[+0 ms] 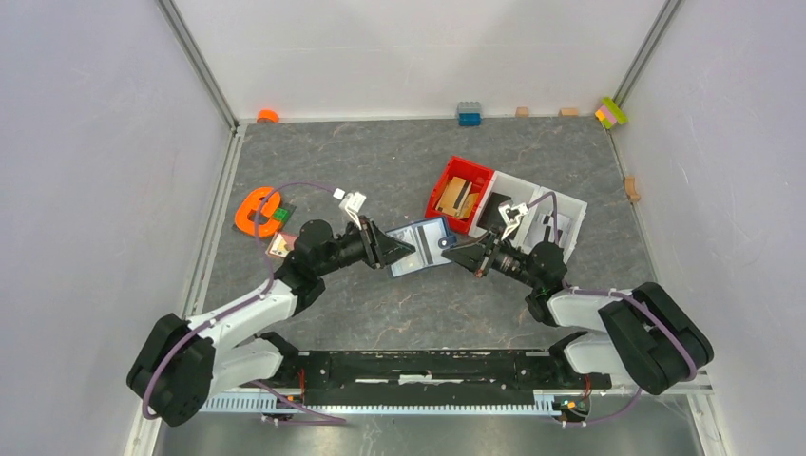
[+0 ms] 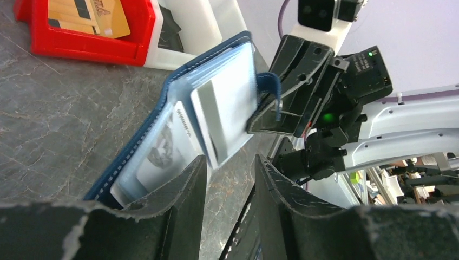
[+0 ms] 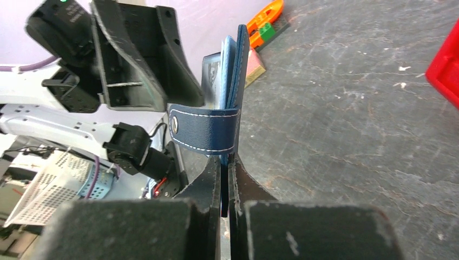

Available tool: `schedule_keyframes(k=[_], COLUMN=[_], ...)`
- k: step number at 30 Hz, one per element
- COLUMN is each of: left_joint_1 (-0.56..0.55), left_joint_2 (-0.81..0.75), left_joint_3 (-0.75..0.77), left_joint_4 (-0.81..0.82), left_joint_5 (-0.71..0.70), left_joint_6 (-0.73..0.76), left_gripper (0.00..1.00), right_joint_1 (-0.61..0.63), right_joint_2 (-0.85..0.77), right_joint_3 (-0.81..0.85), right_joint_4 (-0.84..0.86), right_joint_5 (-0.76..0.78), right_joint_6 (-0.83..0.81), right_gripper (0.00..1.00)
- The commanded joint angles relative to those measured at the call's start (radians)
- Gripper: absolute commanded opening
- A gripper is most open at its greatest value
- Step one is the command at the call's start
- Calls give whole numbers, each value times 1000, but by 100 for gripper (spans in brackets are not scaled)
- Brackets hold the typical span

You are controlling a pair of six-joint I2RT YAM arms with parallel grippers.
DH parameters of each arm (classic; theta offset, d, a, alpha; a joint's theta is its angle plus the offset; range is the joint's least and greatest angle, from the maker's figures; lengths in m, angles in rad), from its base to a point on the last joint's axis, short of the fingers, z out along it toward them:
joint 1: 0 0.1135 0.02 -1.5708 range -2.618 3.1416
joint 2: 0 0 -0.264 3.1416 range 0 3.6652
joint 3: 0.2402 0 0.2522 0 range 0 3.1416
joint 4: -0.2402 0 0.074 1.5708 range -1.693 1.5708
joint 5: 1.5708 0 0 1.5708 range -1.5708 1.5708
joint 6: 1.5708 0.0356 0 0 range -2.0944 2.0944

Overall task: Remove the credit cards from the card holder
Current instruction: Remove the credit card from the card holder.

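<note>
The dark blue card holder [image 1: 419,246] hangs open above the table between both arms. My right gripper [image 3: 224,162] is shut on its edge, just below the snap tab [image 3: 204,130]. A pale card [image 2: 227,105] sticks out of a light blue pocket of the card holder [image 2: 157,135]. Its lower corner reaches the gap of my left gripper [image 2: 230,169], whose jaws stand apart without pinching it. Tan credit cards [image 2: 89,15] lie in the red tray [image 1: 463,163]. A pinkish block [image 1: 280,245] lies on the table by the left arm.
A white tray [image 1: 572,202] adjoins the red one at the back right. An orange ring-shaped toy [image 1: 255,211] with a green piece sits at the left. Small bricks and blocks line the back wall, among them a blue one [image 1: 469,114].
</note>
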Motion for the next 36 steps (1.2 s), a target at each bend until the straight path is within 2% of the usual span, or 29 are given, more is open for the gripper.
schedule_keyframes(k=[1,8,14,27,30,34,35,36], left_joint_1=[-8,-7,-5,-2,1,14,17,18], left_joint_2=[14,40,77,186,203,181,167,158], left_joint_3=[44,51,46,56,53,29,21,16], left_joint_4=[15,35,114,217,271,319,316,314], left_joint_5=[26,44,94,163,188,186,177,167], left_joint_6=[66,42,0,-90,-116,-133,-130,-127], left_gripper=[44,46,48,54,46,22,16,12], right_joint_1=[-4,-3,1,36,42,43,43,43], right_joint_2=[19,60,111,93,96,90,85,80], right_joint_3=[17,15,19,41,45,41,40,38], right_joint_4=[199,333,465,396,395,374,359,341], right_joint_5=[-58,-96,-123,-123,-124,-116,-111,-106], right_joint_6=[86,176,272,223,221,205,194,179], right_gripper=[0,0,0,0,0,0,1,9])
